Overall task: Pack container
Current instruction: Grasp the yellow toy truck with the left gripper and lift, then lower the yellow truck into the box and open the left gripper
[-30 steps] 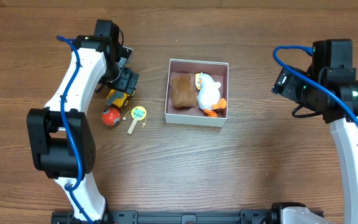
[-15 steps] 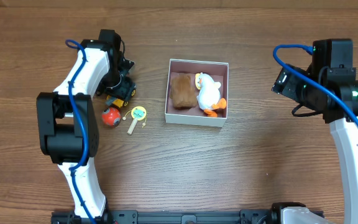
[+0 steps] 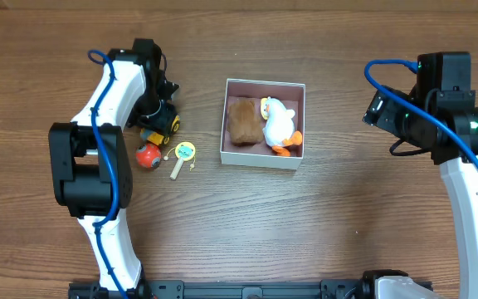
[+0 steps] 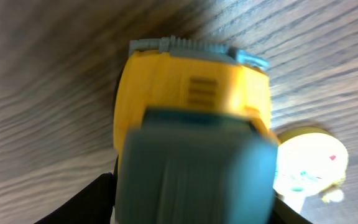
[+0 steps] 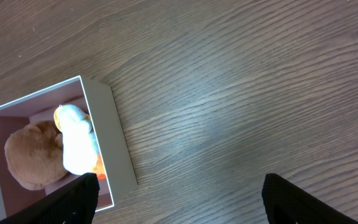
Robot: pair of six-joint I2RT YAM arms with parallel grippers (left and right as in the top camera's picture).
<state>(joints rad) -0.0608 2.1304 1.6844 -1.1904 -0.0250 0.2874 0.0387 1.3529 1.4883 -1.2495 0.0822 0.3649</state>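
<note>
The container (image 3: 264,161), a white box with a pink inside, stands mid-table and holds a brown plush (image 3: 241,121) and a white duck plush (image 3: 279,124). It also shows in the right wrist view (image 5: 120,149). A yellow and teal toy truck (image 3: 163,126) lies left of it on the table. My left gripper (image 3: 156,112) is down over the truck (image 4: 191,99), closed on it, with a finger on each side (image 4: 194,208). My right gripper (image 3: 378,108) is open and empty, in the air right of the container (image 5: 180,202).
A red ball (image 3: 147,154) and a yellow round rattle on a stick (image 3: 183,154) lie just in front of the truck. The rattle shows beside the truck in the left wrist view (image 4: 309,155). Bare wood lies between the container and my right arm.
My left arm swung in and came down over the toy truck, then settled with only a slight shift. The right arm and the container have not moved.
</note>
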